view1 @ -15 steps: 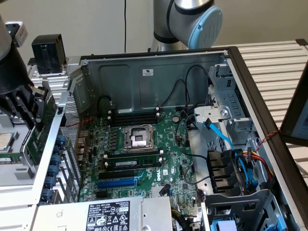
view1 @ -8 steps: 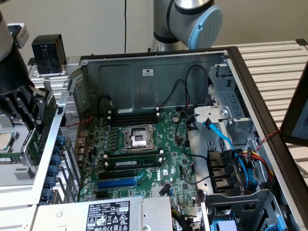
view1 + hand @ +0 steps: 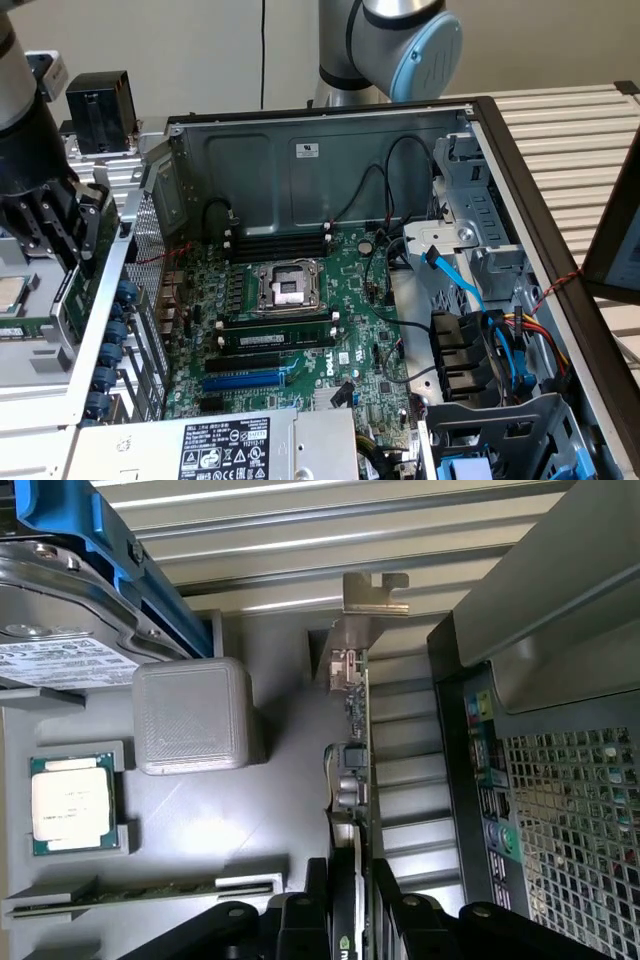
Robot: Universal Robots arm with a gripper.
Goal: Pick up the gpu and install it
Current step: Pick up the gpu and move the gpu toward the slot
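The gpu point(image 3: 352, 780) appears edge-on in the wrist view, a thin green board with its metal end bracket point(image 3: 372, 590) at the far end. My gripper point(image 3: 350, 920) is shut on it, with black fingers point(image 3: 300, 920) on both sides of the card. In the exterior view my gripper point(image 3: 65, 230) hangs at that view's left, outside the open computer case point(image 3: 320, 130), and the gpu's green edge point(image 3: 100, 225) sits close to the case's perforated rear wall. The motherboard point(image 3: 300, 330) lies inside the case, with a blue expansion slot point(image 3: 243, 380) near the front.
Under my gripper a grey parts tray point(image 3: 260, 820) carries a CPU point(image 3: 72, 802), a RAM stick point(image 3: 150, 892), a grey block point(image 3: 192, 715) and a hard drive point(image 3: 60, 620) in a blue carrier. The case's mesh rear panel point(image 3: 570, 820) stands right beside the card. Cables point(image 3: 480, 330) crowd the drive bays.
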